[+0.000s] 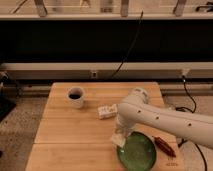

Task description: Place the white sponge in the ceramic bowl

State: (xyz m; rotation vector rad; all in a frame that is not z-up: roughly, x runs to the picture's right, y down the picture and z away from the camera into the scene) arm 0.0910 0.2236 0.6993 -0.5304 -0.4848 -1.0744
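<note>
The ceramic bowl (138, 152) is a wide dark-green dish at the front right of the wooden table. The white sponge (117, 140) is a small cream block at the bowl's left rim, tilted. My gripper (121, 134) hangs from the white arm that reaches in from the right. It points down directly over the sponge and is shut on it, holding it at the bowl's left edge.
A small white cup with a dark inside (75, 96) stands at the back left of the table (60, 130). A longer white packet (107, 111) lies mid-table behind the gripper. A reddish-brown object (164, 146) lies right of the bowl. A wall with cables runs behind.
</note>
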